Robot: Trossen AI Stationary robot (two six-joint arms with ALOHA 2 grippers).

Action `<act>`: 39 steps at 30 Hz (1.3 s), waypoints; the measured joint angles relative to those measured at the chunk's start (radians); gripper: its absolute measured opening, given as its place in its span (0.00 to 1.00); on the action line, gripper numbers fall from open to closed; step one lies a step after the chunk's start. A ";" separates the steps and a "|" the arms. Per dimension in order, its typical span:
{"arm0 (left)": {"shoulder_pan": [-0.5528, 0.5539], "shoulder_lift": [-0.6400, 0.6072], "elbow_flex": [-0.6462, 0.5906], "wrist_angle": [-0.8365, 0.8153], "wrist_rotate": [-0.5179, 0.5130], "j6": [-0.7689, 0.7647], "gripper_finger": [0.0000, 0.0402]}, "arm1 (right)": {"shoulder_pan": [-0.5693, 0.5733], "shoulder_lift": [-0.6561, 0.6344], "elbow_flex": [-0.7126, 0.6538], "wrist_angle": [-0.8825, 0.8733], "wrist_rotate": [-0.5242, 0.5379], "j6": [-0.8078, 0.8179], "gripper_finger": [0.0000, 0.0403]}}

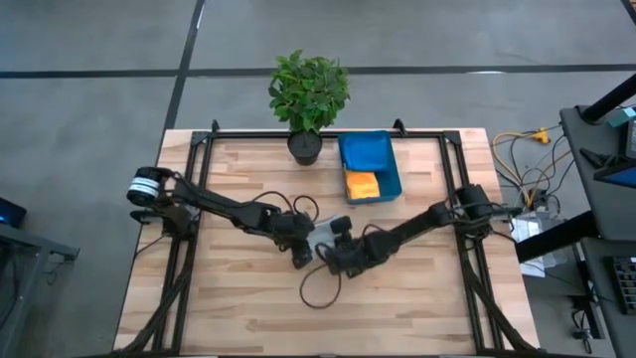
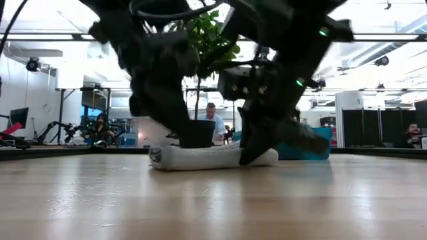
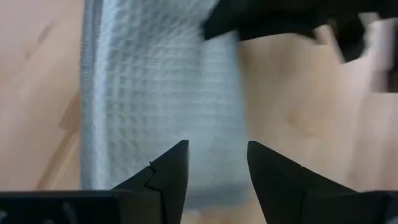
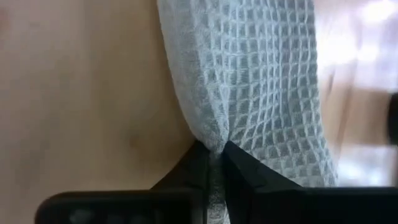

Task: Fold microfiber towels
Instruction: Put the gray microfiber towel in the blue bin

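Towels: orange (image 1: 362, 185) and blue (image 1: 365, 152) folded in bin (image 1: 394, 175); grey towel (image 1: 325, 232) mid-tabletop (image 1: 248, 308), partly folded. Right hand (image 4: 214, 155) pinches its edge; left hand (image 3: 217, 163) hovers parted, empty.

A light wooden table (image 1: 248, 318) with a black metal frame stands on a grey concrete floor (image 1: 89, 80) crossed by dark lines. A potted plant (image 1: 308, 94) sits at the table's far edge. To the right, a dark bench (image 1: 606, 169) carries equipment, with yellow and white cables (image 1: 522, 159) trailing beside it. In the low view the room behind is a bright open workspace with white ceiling beams, strip lights and dark partitions (image 2: 363, 127). A person (image 2: 212, 120) sits behind the plant pot, and another (image 2: 100, 127) at the far left.
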 joint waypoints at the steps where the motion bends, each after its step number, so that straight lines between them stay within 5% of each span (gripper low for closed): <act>1: 0.000 -0.019 0.004 -0.005 0.001 0.001 0.37 | -0.008 -0.013 0.010 -0.028 -0.030 0.020 0.05; 14: -0.002 -0.451 -0.002 -0.001 -0.013 -0.008 0.37 | -0.201 -0.439 -0.044 -0.111 -0.701 0.476 0.03; 27: -0.043 -0.601 -0.028 -0.004 -0.062 -0.038 0.37 | -0.413 -0.918 -0.351 0.081 -0.781 0.954 0.03; 39: -0.050 -0.438 -0.030 -0.005 -0.050 -0.032 0.37 | -0.528 -0.885 -0.387 0.089 -0.756 0.956 0.03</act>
